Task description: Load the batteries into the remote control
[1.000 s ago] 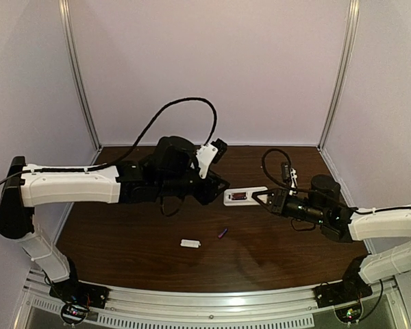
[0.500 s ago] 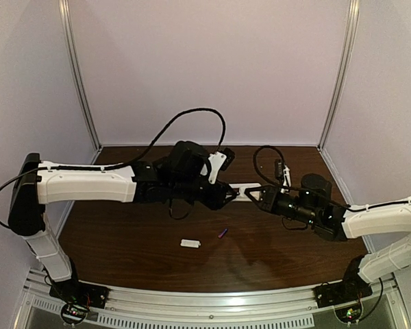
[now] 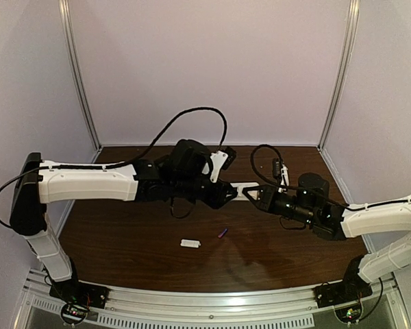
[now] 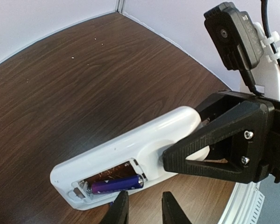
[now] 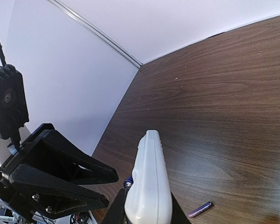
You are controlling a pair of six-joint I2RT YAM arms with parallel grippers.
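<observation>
steadying the remote control, clamped by the right gripper above the table, seems wise while the parted, empty left gripper hovers beside its open bay, one battery not yet fully seated, the second battery lying on the table.

We take this for a robotics lab test cell: plain pale lilac panels close off the left, back and right; aluminium profile posts rise at upper left and upper right; two white-and-black robot arms stand on a slotted aluminium rail along the bottom edge, before a dark wood-grain tabletop.
</observation>
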